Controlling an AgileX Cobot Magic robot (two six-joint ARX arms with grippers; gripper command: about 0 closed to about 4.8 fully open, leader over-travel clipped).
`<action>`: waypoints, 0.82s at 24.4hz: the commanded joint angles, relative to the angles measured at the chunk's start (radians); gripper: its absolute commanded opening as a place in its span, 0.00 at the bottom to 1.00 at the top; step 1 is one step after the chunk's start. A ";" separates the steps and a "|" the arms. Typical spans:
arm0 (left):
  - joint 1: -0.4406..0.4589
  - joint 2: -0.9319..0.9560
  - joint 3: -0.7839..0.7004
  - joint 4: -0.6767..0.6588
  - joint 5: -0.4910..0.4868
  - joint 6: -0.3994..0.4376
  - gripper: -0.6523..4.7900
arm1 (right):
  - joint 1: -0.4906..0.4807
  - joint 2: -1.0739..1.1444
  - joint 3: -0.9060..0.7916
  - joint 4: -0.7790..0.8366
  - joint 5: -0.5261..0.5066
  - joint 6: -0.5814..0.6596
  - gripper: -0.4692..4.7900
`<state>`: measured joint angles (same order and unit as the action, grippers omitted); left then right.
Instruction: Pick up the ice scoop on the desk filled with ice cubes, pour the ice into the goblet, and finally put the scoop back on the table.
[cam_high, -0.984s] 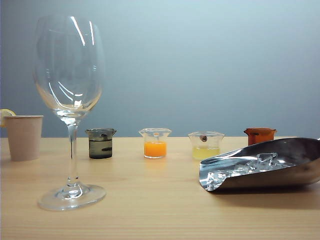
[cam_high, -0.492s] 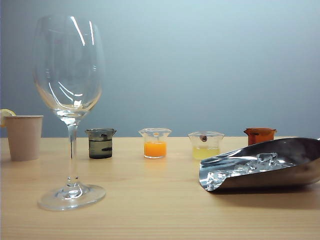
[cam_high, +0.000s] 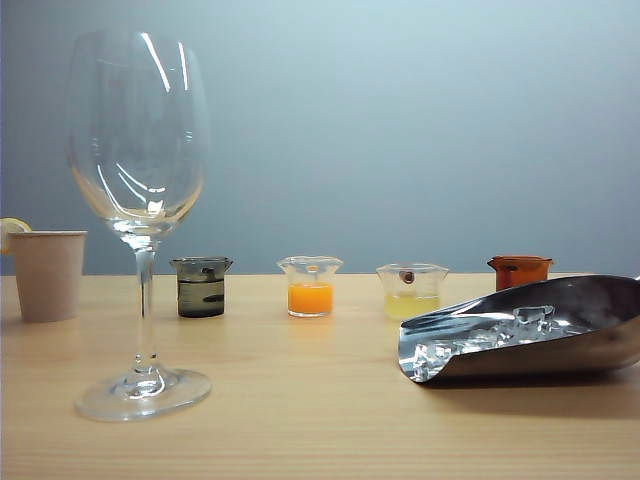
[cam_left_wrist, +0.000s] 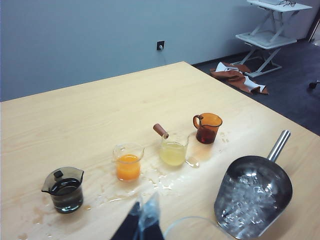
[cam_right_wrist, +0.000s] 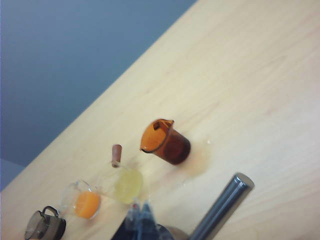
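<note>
The goblet (cam_high: 140, 130) stands upright and empty at the left of the table (cam_high: 300, 410). The shiny ice scoop (cam_high: 560, 325) lies on the table at the right, with ice cubes (cam_high: 520, 322) heaped in its trough. No arm shows in the exterior view. In the left wrist view my left gripper (cam_left_wrist: 145, 220) hovers shut and empty above the table, with the goblet's rim (cam_left_wrist: 176, 228) just beside it and the ice scoop (cam_left_wrist: 252, 195) with its ice cubes (cam_left_wrist: 245, 192) further off. My right gripper (cam_right_wrist: 140, 215) is shut and empty, close to the scoop's handle (cam_right_wrist: 220, 210).
A beige paper cup (cam_high: 47, 273) stands at the far left. Behind the goblet and scoop runs a row of small beakers: dark (cam_high: 201, 286), orange (cam_high: 310, 288), pale yellow (cam_high: 411, 290) and amber (cam_high: 519, 270). Spilled liquid (cam_left_wrist: 160, 180) wets the wood near them.
</note>
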<state>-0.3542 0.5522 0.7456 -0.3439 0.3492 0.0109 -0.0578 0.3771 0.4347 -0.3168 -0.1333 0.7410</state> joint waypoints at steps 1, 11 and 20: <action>0.001 -0.002 0.006 0.009 0.003 0.008 0.11 | -0.012 -0.005 -0.025 0.032 -0.010 0.004 0.09; 0.002 -0.002 0.011 0.016 0.003 0.008 0.11 | -0.114 -0.002 -0.245 0.217 -0.158 0.211 0.15; 0.002 -0.002 0.011 0.019 0.003 0.008 0.11 | -0.116 0.029 -0.248 0.224 -0.213 0.240 0.79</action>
<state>-0.3538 0.5518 0.7494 -0.3389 0.3492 0.0109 -0.1734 0.3946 0.1829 -0.1173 -0.3313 0.9657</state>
